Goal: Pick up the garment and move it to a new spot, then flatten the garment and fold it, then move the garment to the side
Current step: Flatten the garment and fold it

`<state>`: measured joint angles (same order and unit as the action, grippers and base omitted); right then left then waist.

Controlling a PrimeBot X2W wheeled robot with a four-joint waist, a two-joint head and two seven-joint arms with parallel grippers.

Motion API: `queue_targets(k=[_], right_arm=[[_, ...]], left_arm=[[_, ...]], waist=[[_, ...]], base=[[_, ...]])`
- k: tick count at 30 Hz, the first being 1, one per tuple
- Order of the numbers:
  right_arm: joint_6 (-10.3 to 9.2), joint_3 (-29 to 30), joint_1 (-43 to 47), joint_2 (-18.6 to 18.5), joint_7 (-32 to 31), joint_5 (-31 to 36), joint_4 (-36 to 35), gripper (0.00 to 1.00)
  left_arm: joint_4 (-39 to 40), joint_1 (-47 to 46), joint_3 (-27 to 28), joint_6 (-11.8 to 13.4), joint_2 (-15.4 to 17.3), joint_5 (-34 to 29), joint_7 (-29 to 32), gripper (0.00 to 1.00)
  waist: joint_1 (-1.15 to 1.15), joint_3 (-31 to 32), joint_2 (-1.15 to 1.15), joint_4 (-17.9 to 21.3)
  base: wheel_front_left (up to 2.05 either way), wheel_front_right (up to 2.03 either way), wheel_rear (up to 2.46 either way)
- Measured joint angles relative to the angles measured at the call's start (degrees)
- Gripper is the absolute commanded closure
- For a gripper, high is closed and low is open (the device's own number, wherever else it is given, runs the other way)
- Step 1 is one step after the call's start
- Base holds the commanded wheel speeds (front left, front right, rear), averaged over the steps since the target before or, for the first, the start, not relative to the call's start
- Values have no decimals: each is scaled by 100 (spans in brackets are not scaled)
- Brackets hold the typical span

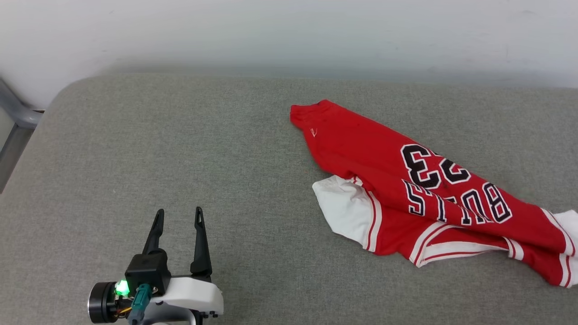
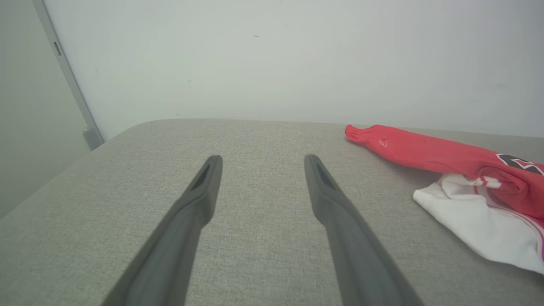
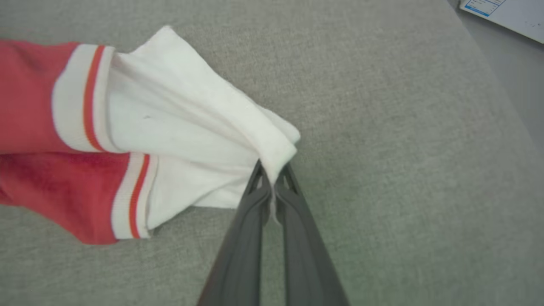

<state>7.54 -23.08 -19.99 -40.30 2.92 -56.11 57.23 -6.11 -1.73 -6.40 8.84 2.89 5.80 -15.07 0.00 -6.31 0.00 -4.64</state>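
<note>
The garment point(image 1: 406, 189), a red shirt with white red-striped sleeves and black "BULLS" and 23 lettering, lies crumpled on the right half of the grey cushion point(image 1: 180, 149). Its red edge and one white sleeve point(image 2: 480, 221) show at the right of the left wrist view. My left gripper point(image 1: 179, 215) hovers open over bare fabric at the lower left, well apart from the shirt, its fingers point(image 2: 204, 191) spread with nothing between them. My right gripper point(image 3: 272, 170) is shut on the white cuff of the other sleeve point(image 3: 178, 127), pinching a fold between its tips.
A pale wall point(image 1: 289, 31) runs behind the cushion. A grey metal frame point(image 1: 18, 122) stands past the cushion's left corner. Grey floor with a white sheet point(image 3: 505, 12) lies beyond the cushion's right edge in the right wrist view.
</note>
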Motion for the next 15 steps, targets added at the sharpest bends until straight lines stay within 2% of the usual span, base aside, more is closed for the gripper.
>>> queue_targets(k=[3,5,6,7,8,12,15], right_arm=[[0,-15,64,125,-43,-34,278,100],[0,-35,44,165,264,20,350,100],[0,-41,-3,163,397,75,353,72],[0,-57,-71,148,550,157,348,19],[0,-59,-158,123,733,236,352,0],[-1,-41,-550,4,1139,675,215,0],[-2,187,-840,-21,1200,1111,-198,0]], left_arm=[[-21,-9,-1,-3,0,-1,0,0],[-29,-14,15,-9,1,-7,0,0],[-30,-14,26,-9,1,-9,0,0],[-30,-13,33,-8,0,-10,0,0],[-34,-13,36,-9,1,-11,0,0],[-42,-5,37,-9,0,-15,0,0],[-38,11,31,-8,0,-15,0,0]], waist=[[0,-10,0,-32],[0,3,0,-47],[0,11,0,-40],[0,21,0,-34],[0,34,0,-29],[0,104,0,-13],[0,160,0,0]], base=[[0,0,0],[0,0,0],[0,0,0],[0,0,0],[0,0,0],[0,0,0],[0,0,0]])
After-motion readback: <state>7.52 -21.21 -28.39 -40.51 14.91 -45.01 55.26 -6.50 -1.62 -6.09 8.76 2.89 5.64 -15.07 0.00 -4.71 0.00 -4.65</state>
